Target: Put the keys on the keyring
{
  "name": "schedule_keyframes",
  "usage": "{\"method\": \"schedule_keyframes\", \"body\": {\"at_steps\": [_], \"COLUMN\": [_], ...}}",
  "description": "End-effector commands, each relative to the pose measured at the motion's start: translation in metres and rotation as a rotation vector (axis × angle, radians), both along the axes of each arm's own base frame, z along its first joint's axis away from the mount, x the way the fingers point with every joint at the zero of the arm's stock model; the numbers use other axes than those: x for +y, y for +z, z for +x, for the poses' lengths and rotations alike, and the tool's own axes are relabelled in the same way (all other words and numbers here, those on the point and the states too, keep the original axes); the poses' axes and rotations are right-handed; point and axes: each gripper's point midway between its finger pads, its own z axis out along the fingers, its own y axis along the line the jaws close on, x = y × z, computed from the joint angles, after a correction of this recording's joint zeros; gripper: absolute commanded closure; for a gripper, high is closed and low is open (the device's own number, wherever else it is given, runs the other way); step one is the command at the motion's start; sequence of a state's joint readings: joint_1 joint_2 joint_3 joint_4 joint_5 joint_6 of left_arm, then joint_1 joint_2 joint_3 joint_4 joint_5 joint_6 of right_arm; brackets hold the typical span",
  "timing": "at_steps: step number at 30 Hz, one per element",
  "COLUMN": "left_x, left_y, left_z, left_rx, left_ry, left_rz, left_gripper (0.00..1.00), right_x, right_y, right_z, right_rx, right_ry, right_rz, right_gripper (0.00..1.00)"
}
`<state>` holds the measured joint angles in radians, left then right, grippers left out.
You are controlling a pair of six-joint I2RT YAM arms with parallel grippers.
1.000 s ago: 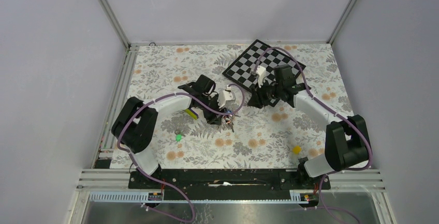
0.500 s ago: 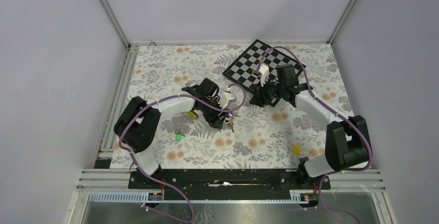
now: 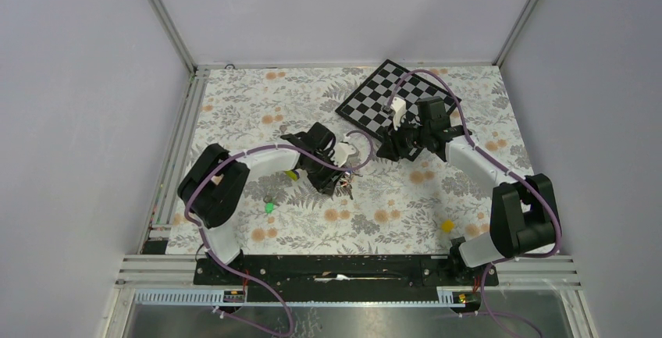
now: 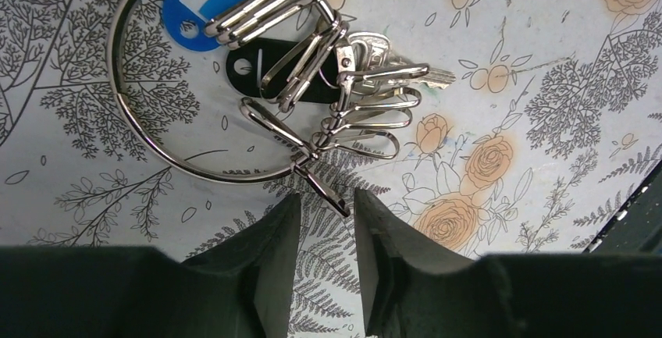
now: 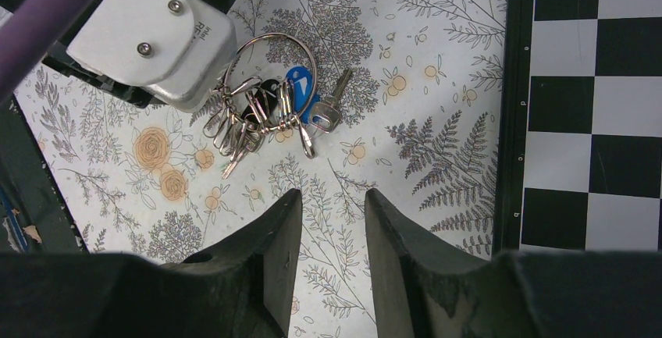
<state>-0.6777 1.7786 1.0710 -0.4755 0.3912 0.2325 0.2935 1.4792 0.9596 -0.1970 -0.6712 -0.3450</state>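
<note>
The keyring (image 4: 226, 176) is a thin silver ring lying on the floral cloth, with a bunch of silver clips on it. A blue-headed key (image 4: 195, 2) and a black-headed key (image 4: 258, 72) lie within the bunch. My left gripper (image 4: 326, 205) is open just short of the ring, with one clip's tip between its fingertips. My right gripper (image 5: 333, 197) is open and empty, hovering short of the same ring (image 5: 269, 36) and blue key (image 5: 300, 88). A green-headed key (image 3: 269, 208) lies alone nearer the left arm's base.
A black-and-white chessboard (image 3: 390, 92) lies at the back right, its edge close to the right gripper (image 3: 386, 151). A small yellow cube (image 3: 446, 226) sits near the right arm's base. A yellow wedge block (image 3: 290, 174) shows under the left forearm.
The left arm has shifted slightly to the right, towards the key bunch. The right gripper drew back a little a second ago and has held still since.
</note>
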Motion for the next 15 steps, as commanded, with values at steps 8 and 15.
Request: {"method": "schedule_keyframes", "body": {"at_steps": [8, 15], "left_x": [0.000, -0.015], "left_y": [0.016, 0.074], "left_z": [0.000, -0.002], "left_rx": [-0.015, -0.082], "left_ry": [-0.088, -0.309], "left_rz": [0.015, -0.114], "left_gripper": [0.91, 0.97], "right_x": [-0.003, 0.010], "right_y": [0.012, 0.043], "right_z": [0.006, -0.009], "right_rx": [-0.050, -0.047], "right_ry": [-0.001, 0.080], "right_rz": [0.022, 0.163], "right_gripper": [0.58, 0.58]}}
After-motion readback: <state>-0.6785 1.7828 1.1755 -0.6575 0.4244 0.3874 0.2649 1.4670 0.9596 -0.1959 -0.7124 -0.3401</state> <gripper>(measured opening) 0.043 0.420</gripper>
